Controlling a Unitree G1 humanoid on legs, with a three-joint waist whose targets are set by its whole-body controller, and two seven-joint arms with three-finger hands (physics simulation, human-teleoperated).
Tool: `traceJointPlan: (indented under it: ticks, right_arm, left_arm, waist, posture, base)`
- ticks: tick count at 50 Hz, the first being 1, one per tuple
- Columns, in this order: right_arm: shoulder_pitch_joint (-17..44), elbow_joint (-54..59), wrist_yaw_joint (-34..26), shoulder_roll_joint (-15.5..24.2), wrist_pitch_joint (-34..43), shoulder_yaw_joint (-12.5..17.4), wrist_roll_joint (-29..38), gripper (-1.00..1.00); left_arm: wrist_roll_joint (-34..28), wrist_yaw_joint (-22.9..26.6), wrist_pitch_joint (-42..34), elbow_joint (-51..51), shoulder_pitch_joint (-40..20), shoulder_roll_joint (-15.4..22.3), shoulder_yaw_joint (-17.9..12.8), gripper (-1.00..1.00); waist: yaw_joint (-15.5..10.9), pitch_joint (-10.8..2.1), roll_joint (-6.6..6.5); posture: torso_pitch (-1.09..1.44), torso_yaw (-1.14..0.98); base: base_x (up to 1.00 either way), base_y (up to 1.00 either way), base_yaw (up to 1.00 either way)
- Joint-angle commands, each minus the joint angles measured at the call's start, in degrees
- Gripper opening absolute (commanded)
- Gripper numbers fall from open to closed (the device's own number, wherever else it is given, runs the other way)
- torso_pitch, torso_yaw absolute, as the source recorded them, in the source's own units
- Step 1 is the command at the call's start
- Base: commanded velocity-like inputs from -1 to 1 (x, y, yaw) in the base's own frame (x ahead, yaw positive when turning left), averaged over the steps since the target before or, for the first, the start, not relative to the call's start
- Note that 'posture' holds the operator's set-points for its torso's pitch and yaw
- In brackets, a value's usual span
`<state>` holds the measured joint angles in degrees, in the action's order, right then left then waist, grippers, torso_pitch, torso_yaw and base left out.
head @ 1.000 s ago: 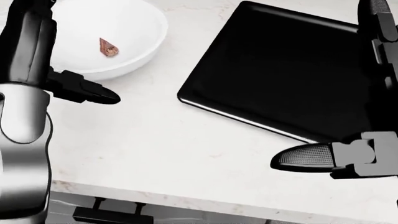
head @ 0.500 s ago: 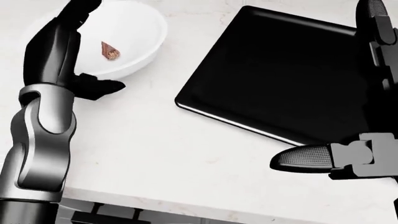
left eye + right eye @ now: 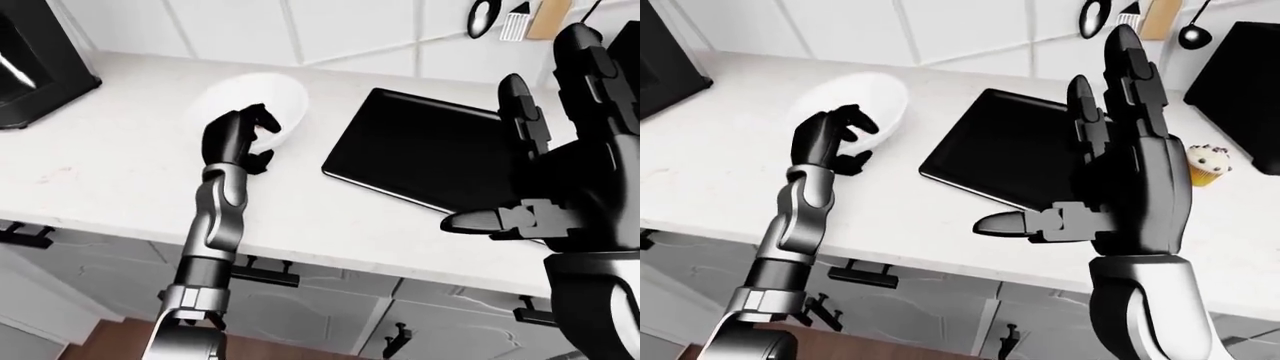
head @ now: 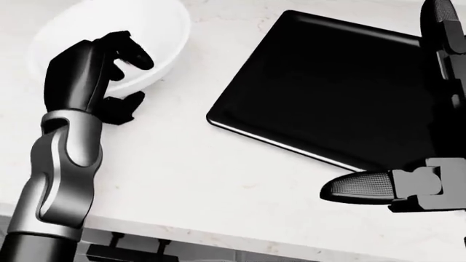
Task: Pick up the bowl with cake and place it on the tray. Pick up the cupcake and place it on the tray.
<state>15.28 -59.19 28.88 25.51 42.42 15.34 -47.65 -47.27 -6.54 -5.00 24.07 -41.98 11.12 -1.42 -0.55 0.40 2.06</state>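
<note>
At head view top-left: L hand (image 4: 102, 76) curled over bowl (image 4: 157, 38) rim, thumb underneath; R hand (image 3: 1120, 180) spread wide, apart from tray (image 4: 328, 87).

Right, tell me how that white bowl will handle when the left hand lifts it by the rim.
The bowl looks rigid and smooth, so the left hand, gripping one rim edge, may slip. Lifted from one side, it would probably tilt. Its wide, rounded shape might rock when set down.

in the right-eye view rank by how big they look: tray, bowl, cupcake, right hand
1. right hand, though it is nearest the camera, so its rank is unsure
2. tray
3. bowl, partly hidden by the left hand
4. cupcake
</note>
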Motion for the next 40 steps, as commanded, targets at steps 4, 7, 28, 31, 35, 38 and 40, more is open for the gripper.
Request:
traceJointPlan:
  ticks: [4, 7, 28, 31, 35, 38, 40]
  right_arm:
    - [1.1, -0.8, 0.1, 0.6, -1.4, 1.0, 0.2, 1.00]
    - [1.3, -0.8, 0.6, 1.1, -1.4, 1.3, -0.5, 1.00]
    - [-3.5, -0.8, 6.9, 12.6, -9.0, 9.9, -13.6, 1.00]
    - [-4.2, -0.8, 8.2, 15.1, -10.4, 11.7, -16.3, 1.00]
    - [-4.9, -0.8, 9.0, 16.5, -11.5, 12.5, -17.5, 1.00]
    - [-5.0, -0.8, 9.3, 16.9, -11.8, 12.9, -18.1, 1.00]
    - [-4.8, -0.8, 9.5, 17.3, -11.7, 13.2, -18.6, 1.00]
  left_arm:
    - [0.0, 1.8, -0.6, -2.1, -0.6, -0.1, 0.1, -0.65]
    - [-0.3, 2.7, -0.9, -3.2, -0.6, -0.1, 0.0, -0.76]
    - [-8.6, 17.6, -7.9, -21.6, -5.7, -0.7, 0.6, -1.00]
    - [-10.2, 18.4, -8.1, -23.0, -7.3, -0.7, 0.7, -1.00]
    - [-11.9, 18.8, -7.8, -23.8, -9.8, -1.1, 1.0, -1.00]
    - [-13.6, 19.3, -7.5, -25.3, -11.4, -1.5, 1.4, -1.00]
    - [-14.1, 20.0, -7.6, -26.1, -12.3, -2.3, 1.7, -1.00]
  waist:
    - [0.0, -0.91, 0.28]
    - [0.0, -1.02, 0.41]
    - [-0.2, -0.16, 1.62]
    - [-0.2, 0.24, 1.74]
    - [-0.1, 0.72, 1.85]
    - [0.1, 0.92, 1.89]
    - [0.1, 1.00, 1.91]
  posture:
    - [0.00, 0.00]
    - [0.00, 0.00]
    - [0.00, 0.00]
    - [0.00, 0.00]
    - [0.00, 0.00]
    - [0.00, 0.00]
    - [0.00, 0.00]
  base:
    - [0.00, 0.00, 0.00]
    - [0.00, 0.00, 0.00]
    - [0.00, 0.00, 0.00]
    - [0.00, 0.00, 0.00]
    - [0.00, 0.00, 0.00]
    - [0.00, 0.00, 0.00]
    - [0.00, 0.00, 0.00]
